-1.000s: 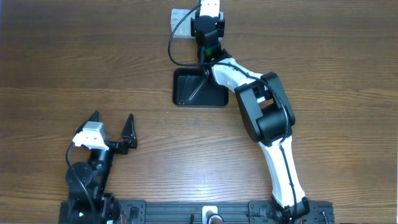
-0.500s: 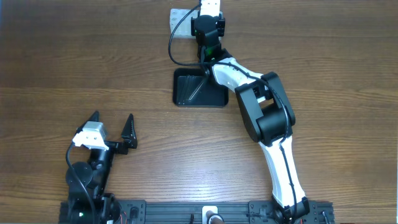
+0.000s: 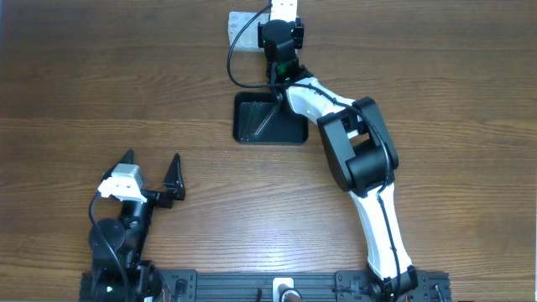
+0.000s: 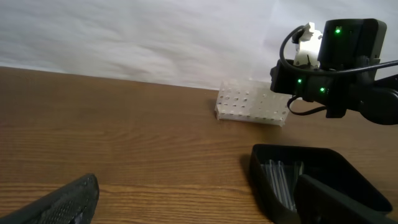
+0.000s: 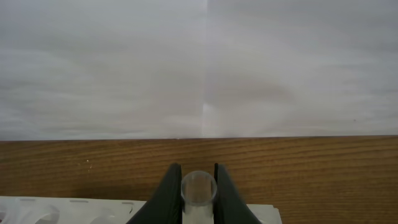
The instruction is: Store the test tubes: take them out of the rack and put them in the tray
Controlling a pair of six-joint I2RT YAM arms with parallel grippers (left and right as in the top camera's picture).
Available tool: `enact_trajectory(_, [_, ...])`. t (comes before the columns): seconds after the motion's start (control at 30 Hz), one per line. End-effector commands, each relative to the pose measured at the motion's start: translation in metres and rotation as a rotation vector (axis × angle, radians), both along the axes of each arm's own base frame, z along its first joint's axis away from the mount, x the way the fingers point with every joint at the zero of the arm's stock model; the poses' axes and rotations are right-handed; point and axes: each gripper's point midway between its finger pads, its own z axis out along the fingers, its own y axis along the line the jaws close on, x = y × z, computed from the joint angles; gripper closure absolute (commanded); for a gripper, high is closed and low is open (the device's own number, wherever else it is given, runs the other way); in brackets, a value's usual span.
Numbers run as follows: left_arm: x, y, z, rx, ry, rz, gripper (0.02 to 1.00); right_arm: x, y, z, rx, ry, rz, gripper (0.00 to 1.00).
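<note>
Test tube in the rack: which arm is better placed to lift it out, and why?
Right. The right gripper is closed around a test tube at the rack; the left gripper sits open near its base.

The test tube (image 5: 198, 186) pinched between the right gripper's (image 5: 195, 177) fingers (image 5: 166, 190) is clear and smooth; whether it is glass or plastic cannot be told. Those fingers are black and matt. Under that gripper the rack (image 4: 252, 107) is translucent, whitish, smooth plastic. Just behind the gripper, the tray (image 4: 311, 155) is black plastic with a faint sheen, and the tubes (image 4: 283, 180) in it are clear. The table (image 3: 126, 84) is brown wood grain with a satin finish. The left gripper's (image 3: 153, 172) finger (image 4: 62, 202) is black, matt and finely rough. Ahead of the right gripper, the wall (image 5: 186, 62) is white and matt.
</note>
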Motion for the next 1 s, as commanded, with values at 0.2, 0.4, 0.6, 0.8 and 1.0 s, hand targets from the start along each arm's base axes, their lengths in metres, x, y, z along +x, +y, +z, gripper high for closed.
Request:
enact_trajectory(0.2, [0.0, 0.0, -0.001, -0.007, 0.001, -0.004, 0.018, -0.002, 0.009, 0.019, 0.014, -0.019, 0.011, 0.972])
enact_trajectory(0.4, [0.0, 0.0, -0.001, -0.007, 0.001, -0.003, 0.018, -0.006, 0.013, 0.027, 0.008, -0.007, 0.018, 0.991])
enact_trajectory(0.6, [0.0, 0.0, -0.001, -0.007, 0.001, -0.003, 0.018, -0.01, 0.014, 0.043, 0.009, -0.006, 0.024, 0.989])
enact_trajectory(0.8, [0.0, 0.0, -0.001, -0.007, 0.001, -0.004, 0.018, -0.013, 0.014, 0.066, 0.023, -0.037, 0.025, 0.989])
enact_trajectory(1.0, [0.0, 0.0, -0.001, -0.007, 0.001, -0.003, 0.018, -0.016, 0.015, 0.096, 0.05, -0.089, 0.029, 0.991])
